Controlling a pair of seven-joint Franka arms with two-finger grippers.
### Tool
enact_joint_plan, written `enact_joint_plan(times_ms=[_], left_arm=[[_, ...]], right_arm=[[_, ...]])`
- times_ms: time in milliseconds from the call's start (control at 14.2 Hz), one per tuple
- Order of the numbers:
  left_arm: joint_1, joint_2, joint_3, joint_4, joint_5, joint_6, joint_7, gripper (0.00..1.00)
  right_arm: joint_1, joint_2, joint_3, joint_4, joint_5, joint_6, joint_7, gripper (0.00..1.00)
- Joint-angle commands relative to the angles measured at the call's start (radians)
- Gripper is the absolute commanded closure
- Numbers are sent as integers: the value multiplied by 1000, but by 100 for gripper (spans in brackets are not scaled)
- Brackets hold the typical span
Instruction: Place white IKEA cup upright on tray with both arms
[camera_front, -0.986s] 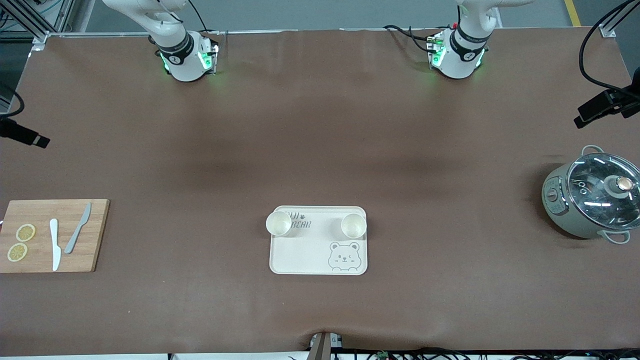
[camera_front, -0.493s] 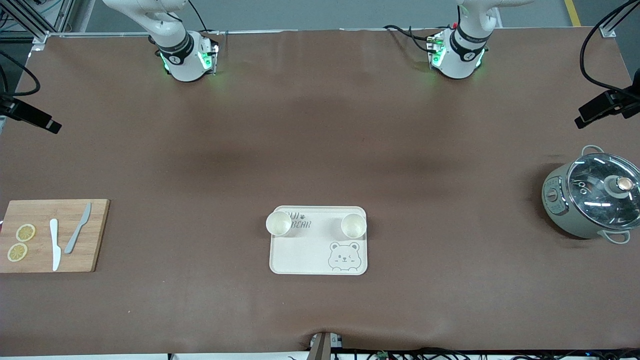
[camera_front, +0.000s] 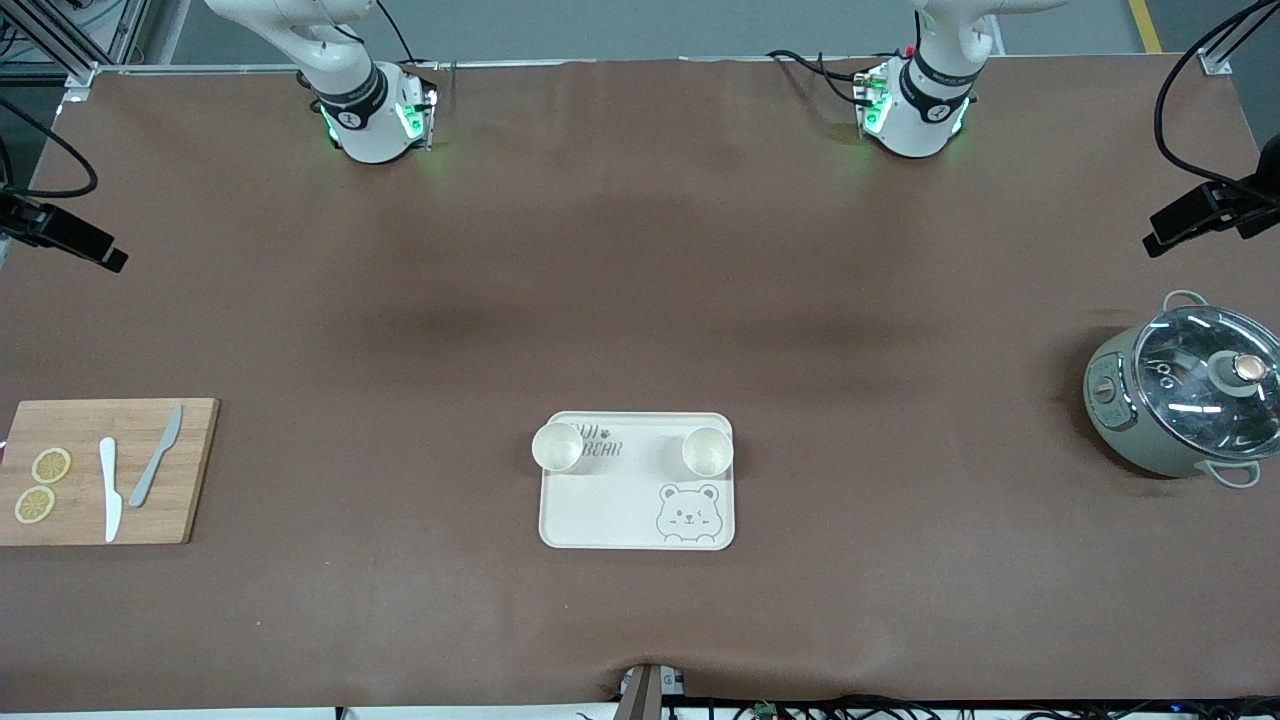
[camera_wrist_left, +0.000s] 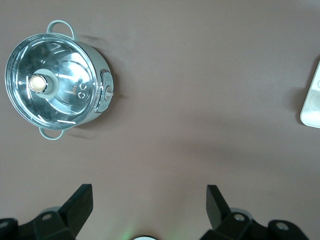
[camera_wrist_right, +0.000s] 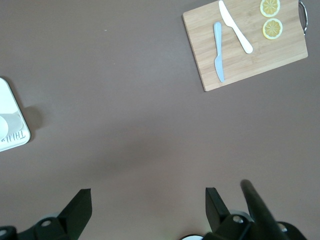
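— Looking at the tray (camera_front: 637, 500), what step do you think is in hand?

— I judge the placing is only starting. Two white cups stand upside down on the tray, one cup (camera_front: 557, 446) at the corner toward the right arm's end, partly over the grey lettering, the other cup (camera_front: 706, 451) at the corner toward the left arm's end. Both are on the half of the tray farther from the front camera, above the bear drawing.

— And the arms?

— Both are raised high, away from the tray. The left pincer (camera_wrist_left: 149, 200) is released, its fingers wide apart and holding nothing, over bare worktop (camera_front: 640, 300) near the grey pot (camera_front: 1180, 400) with the glass lid. The right pincer (camera_wrist_right: 148, 202) is also released and empty, over the worktop between the tray and the wooden cutting board (camera_front: 105, 470).

— So what does the next move call for?

— Turning the cups upright, I think. The arms need to move in to the cups. Both cups need correcting.
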Motion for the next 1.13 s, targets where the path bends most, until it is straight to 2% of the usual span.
enact_joint_plan(times_ms=[0, 211, 634, 1056], left_arm=[[2, -20, -9, -29, 8, 16, 20, 0], [-16, -17, -13, -27, 6, 13, 20, 0], [-15, -12, -68, -39, 6, 17, 41, 0], [-16, -9, -73, -32, 11, 11, 44, 0]], right_arm=[[3, -26, 5, -25, -29, 6, -15, 0], [1, -26, 4, -25, -29, 3, -15, 0], [4, -24, 4, -24, -29, 3, -15, 0], [4, -24, 4, -24, -29, 4, -15, 0]])
